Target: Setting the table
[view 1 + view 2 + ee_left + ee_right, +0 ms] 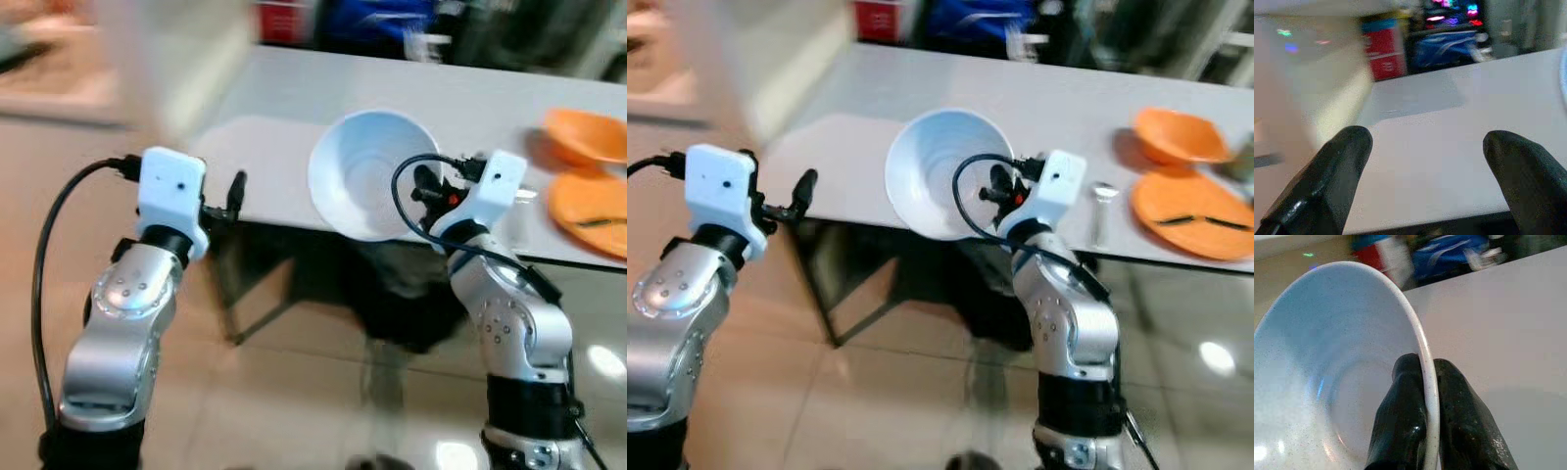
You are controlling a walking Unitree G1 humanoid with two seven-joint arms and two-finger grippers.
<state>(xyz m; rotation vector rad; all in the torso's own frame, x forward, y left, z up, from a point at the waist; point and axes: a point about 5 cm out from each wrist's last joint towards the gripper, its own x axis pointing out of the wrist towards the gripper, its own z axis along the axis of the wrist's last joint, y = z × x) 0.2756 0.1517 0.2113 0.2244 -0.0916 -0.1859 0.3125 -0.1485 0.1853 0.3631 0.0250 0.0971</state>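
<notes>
Nearest to me, both arms are raised in front of the body, just short of the near edge of the grey table point(294, 186). My right gripper point(1427, 396) is pinched on the rim of the white bowl point(367, 176), one finger inside the wall and one outside, which the right wrist view shows clearly. That rim grip explains why the bowl hangs tilted, mouth turned up toward the head camera instead of sitting level; it's held above the table's near edge, partly past it, and as far as I can tell it isn't resting on anything. My left gripper point(1425, 166) is empty, fingers spread wide, pointed at the bare left part of the table, so I read it as parked clear of the carry, not working. Head views are blurred, so I take it the base is moving. Further right on the table, an orange plate point(1190, 215) lies flat with something dark and thin on it that I can't identify, an orange bowl point(1176, 135) sits just beyond it, and a spoon point(1101, 211) lies just left of the plate. That looks like one setting already laid out, so the white bowl probably belongs on the open surface left of it. Beyond the far edge: blurred red and blue shapes, nothing I can name.
</notes>
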